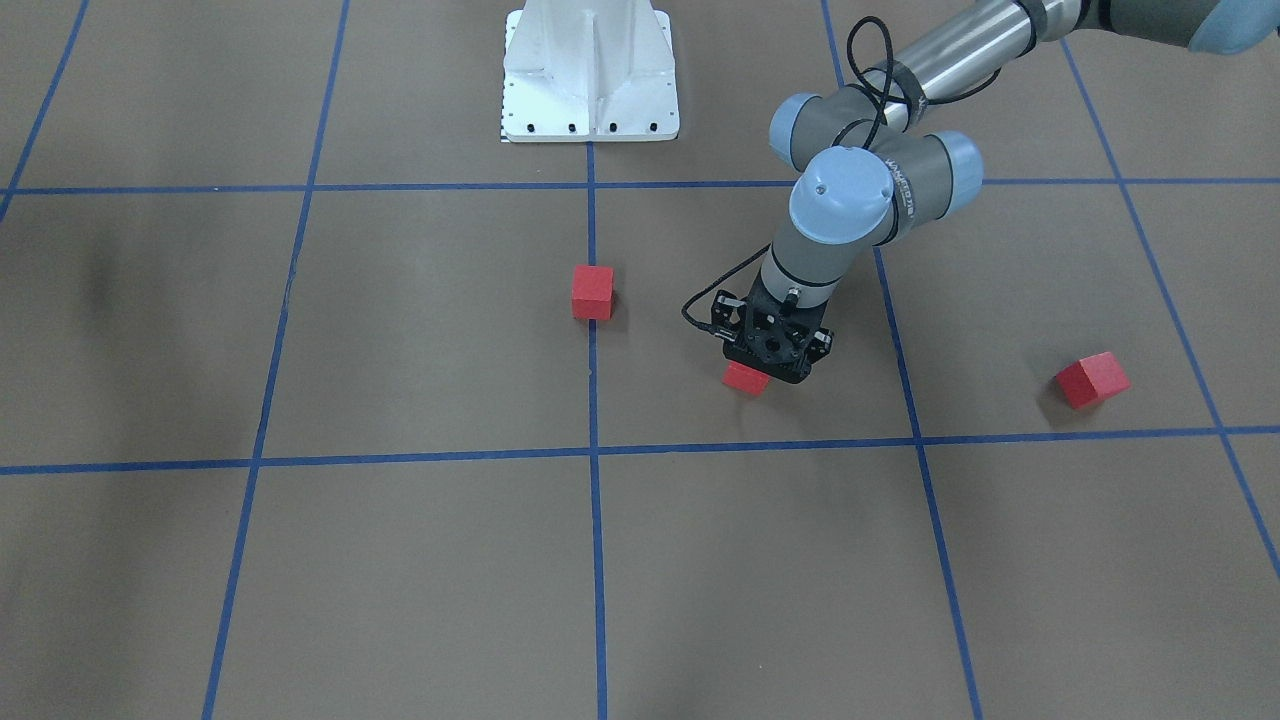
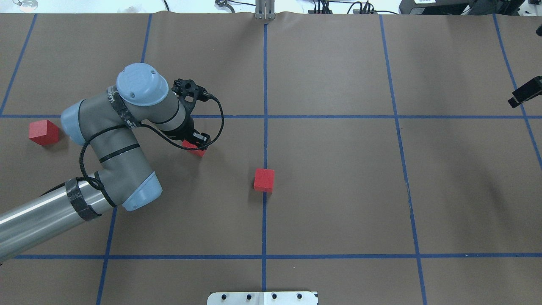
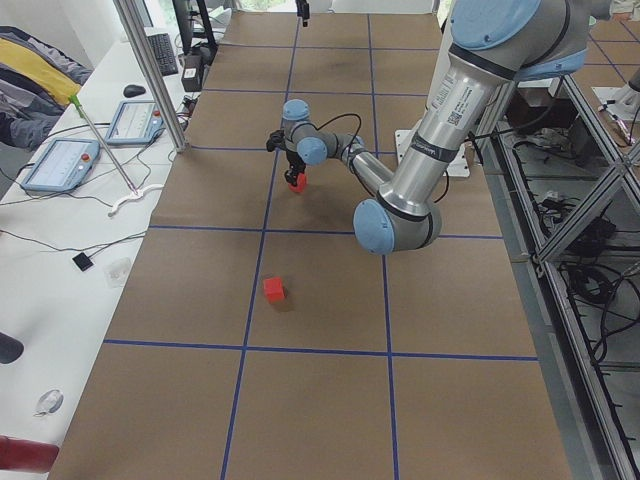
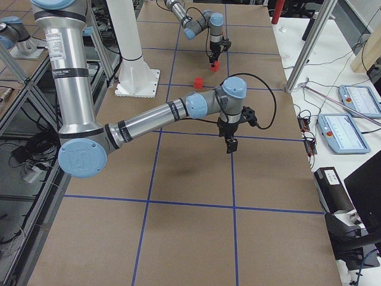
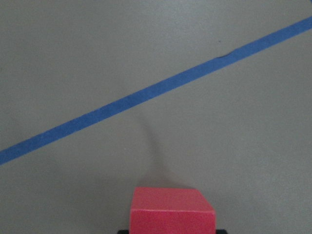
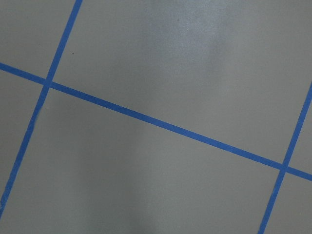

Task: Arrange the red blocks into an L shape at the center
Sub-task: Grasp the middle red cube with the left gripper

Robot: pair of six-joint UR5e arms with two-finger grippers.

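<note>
Left tool (image 1: 762, 362) clenched on held block (image 1: 742, 378), low over surface (image 1: 400, 330); can't tell if lifted. Centre block (image 1: 592, 292) sits on mid line, outer block (image 1: 1092, 380) well apart. Right tool (image 2: 525, 95) at far edge, open. Risks: held block twists in grip, lands skewed; bumping centre block on approach wrecks the L.

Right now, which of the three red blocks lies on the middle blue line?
The free block straddling that line. The second block is in the left gripper; the third block lies far to the robot's left.
</note>
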